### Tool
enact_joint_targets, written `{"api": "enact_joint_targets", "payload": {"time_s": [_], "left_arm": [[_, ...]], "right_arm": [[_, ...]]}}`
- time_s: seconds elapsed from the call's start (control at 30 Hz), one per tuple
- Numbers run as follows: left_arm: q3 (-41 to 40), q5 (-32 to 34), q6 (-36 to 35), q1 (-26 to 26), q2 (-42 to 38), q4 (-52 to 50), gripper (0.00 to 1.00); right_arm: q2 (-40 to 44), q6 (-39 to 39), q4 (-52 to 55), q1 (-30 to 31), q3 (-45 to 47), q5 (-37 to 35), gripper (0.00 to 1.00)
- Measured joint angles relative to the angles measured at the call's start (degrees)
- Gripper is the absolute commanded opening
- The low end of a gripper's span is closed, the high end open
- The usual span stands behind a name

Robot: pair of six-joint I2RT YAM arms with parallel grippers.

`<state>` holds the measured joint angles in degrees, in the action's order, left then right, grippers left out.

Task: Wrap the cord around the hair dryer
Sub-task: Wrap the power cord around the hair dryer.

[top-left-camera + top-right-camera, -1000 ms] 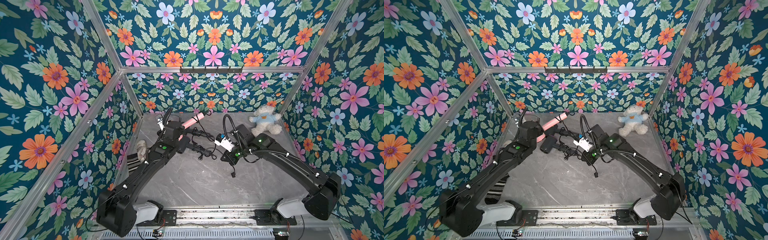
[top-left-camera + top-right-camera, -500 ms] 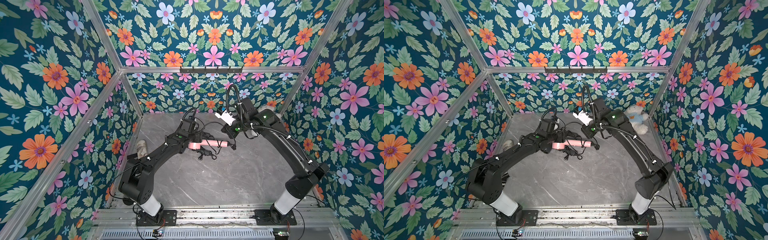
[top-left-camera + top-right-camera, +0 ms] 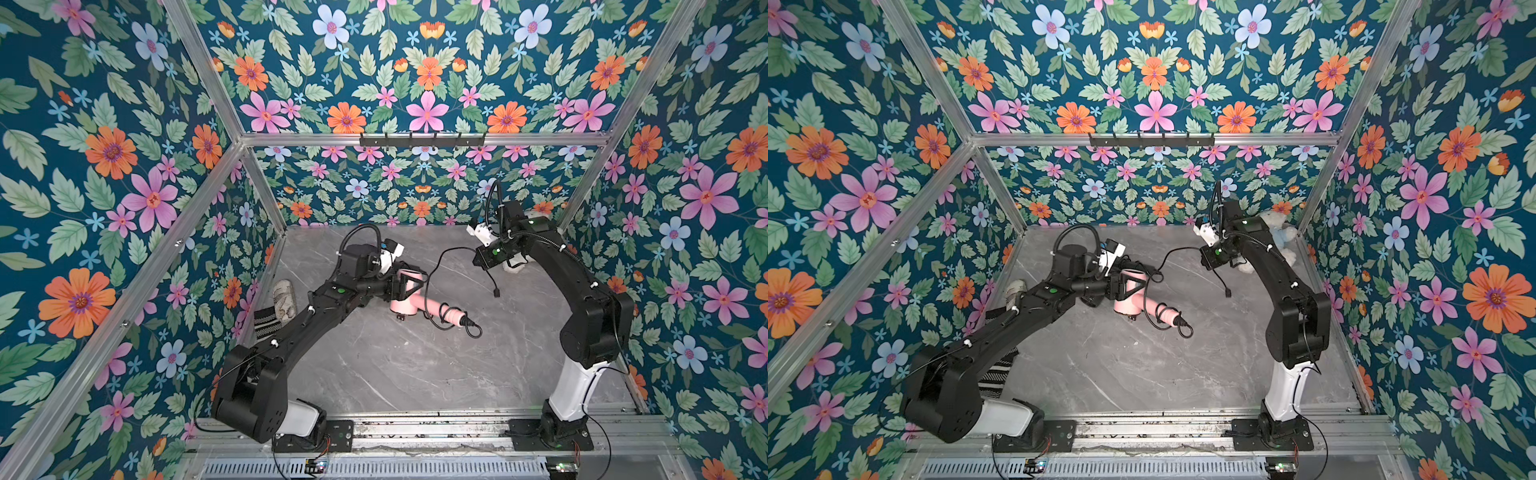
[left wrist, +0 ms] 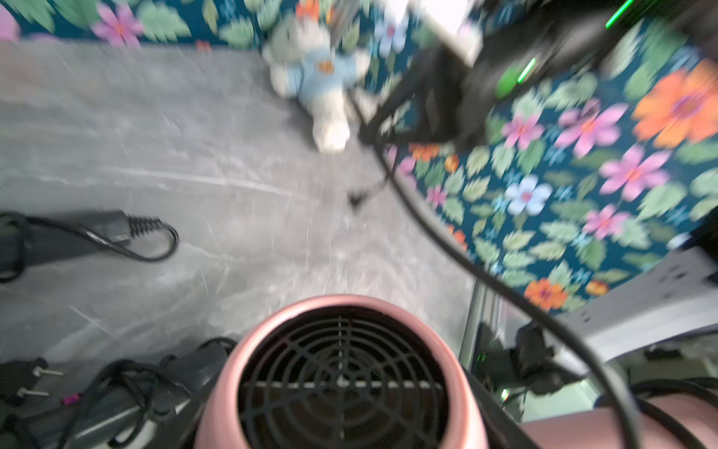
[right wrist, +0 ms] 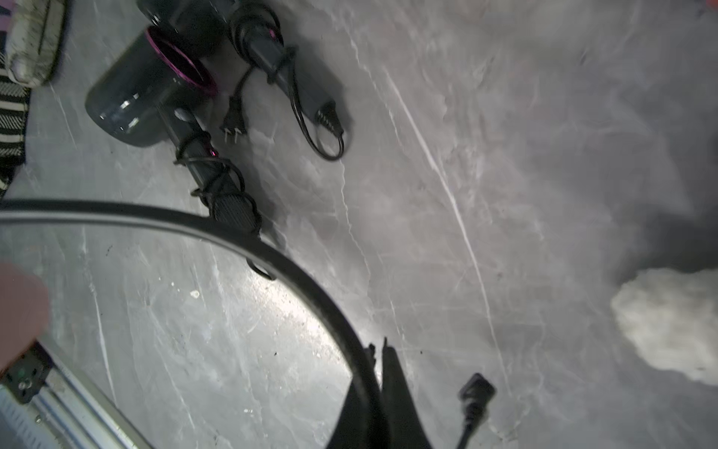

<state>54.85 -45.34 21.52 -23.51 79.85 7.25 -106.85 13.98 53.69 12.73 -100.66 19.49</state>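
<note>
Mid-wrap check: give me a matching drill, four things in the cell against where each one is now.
Things:
1 pink dryer
2 cord
3 plug
4 teddy

States:
A hanging loose below the right gripper
B in the far right corner
C clamped in the jaws of the left gripper
D pinched in the right gripper's jaws

Pairs: 1-C, 2-D, 3-A, 4-B
</note>
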Motion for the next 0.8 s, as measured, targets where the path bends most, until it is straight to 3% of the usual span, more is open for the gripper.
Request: {"api": "enact_joint_targets", "payload": {"time_s": [0.2, 0.37, 0.53, 0.8], "left_arm": [[-5.6, 2.67, 18.23, 8.09, -2.21, 17.86, 0.0], [-7.3, 9.33, 27.76, 10.27, -3.63, 22.32, 0.0], [-7.39, 23.41, 29.44, 11.06, -6.8, 17.05, 0.0], [-8.55, 49.48, 25.49, 10.99, -9.46, 3.78, 0.0]], "right_arm": [[2.1, -2.05, -5.46, -0.11, 10.75, 1.97, 0.0], [3.82, -4.7, -8.9, 0.07, 18.47, 2.67, 0.0], [5.49, -5.64, -7.56, 1.97, 21.35, 0.37, 0.0], [10.6, -5.68, -0.66, 9.33, 20.94, -5.75, 0.0]]}}
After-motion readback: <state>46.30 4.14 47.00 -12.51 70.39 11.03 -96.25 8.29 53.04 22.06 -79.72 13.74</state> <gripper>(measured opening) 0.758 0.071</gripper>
